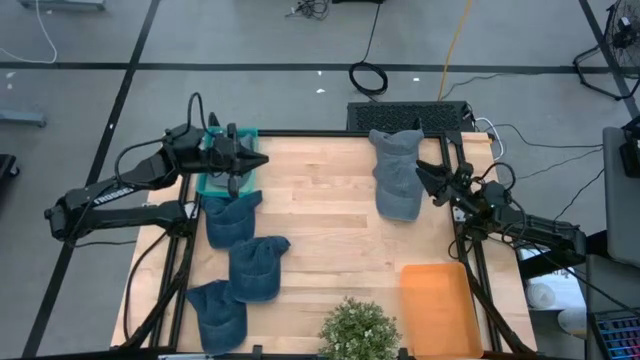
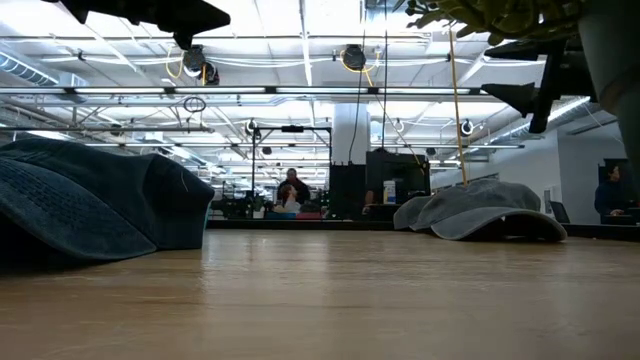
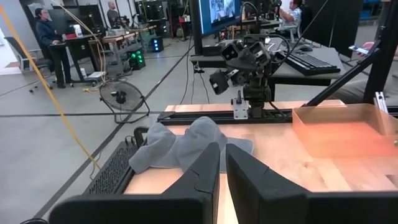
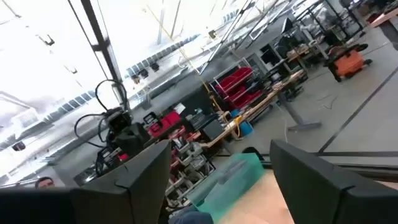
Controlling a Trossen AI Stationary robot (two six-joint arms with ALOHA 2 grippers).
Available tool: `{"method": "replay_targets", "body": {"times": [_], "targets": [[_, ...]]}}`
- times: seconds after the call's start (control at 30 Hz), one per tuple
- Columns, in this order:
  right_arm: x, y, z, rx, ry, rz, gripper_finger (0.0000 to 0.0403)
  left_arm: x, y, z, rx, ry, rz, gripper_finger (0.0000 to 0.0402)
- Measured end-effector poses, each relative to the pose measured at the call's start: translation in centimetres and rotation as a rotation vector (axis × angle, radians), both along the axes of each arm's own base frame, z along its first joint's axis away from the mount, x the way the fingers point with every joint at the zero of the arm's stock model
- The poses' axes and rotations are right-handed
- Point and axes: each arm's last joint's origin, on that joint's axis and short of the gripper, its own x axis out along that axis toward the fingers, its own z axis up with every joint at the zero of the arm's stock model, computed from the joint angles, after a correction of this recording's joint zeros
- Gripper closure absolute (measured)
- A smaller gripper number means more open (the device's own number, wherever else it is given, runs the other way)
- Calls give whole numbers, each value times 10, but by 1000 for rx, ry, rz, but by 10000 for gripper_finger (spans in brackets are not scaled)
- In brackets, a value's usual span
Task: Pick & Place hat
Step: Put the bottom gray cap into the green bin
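Note:
Grey hats (image 1: 397, 178) lie overlapping on the table's far right part; they also show in the low view (image 2: 480, 210) and the left wrist view (image 3: 177, 146). Three blue hats (image 1: 232, 220) (image 1: 258, 268) (image 1: 218, 314) lie in a row down the left side. My right gripper (image 1: 430, 180) hangs open in the air just right of the grey hats, its fingers wide apart (image 4: 217, 168). My left gripper (image 1: 258, 158) is shut and hovers above the teal bin (image 1: 215, 180) at the far left; its fingers (image 3: 222, 171) point across the table toward the grey hats.
An orange tray (image 1: 438, 308) sits at the near right corner and a potted plant (image 1: 358, 330) at the near edge. The table's middle is bare wood. People stand at desks in the room beyond the table.

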Motion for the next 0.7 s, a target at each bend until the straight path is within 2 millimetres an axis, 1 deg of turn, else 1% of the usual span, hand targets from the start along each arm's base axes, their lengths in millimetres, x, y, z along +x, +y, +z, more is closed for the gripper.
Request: {"method": "replay_targets", "body": {"times": [0.23,0.4,0.47,0.5,0.53,0.57,0.67,0.7], "targets": [[0,-2,-4,-4,57,-84,138,0,0,0,2,0,0,364],[1,-2,-7,11,89,-83,138,0,0,0,2,0,0,364],[1,-2,-5,-4,79,-77,138,0,0,0,2,0,1,364],[2,-2,-6,-31,110,-56,138,0,0,0,2,0,1,364],[4,-1,-10,-43,196,-21,138,0,0,0,2,0,1,364],[6,0,-5,-44,302,20,138,0,0,0,2,0,1,364],[7,0,38,-60,499,50,138,0,0,0,2,0,1,364],[9,0,49,-59,603,42,138,0,0,0,2,0,1,364]]}}
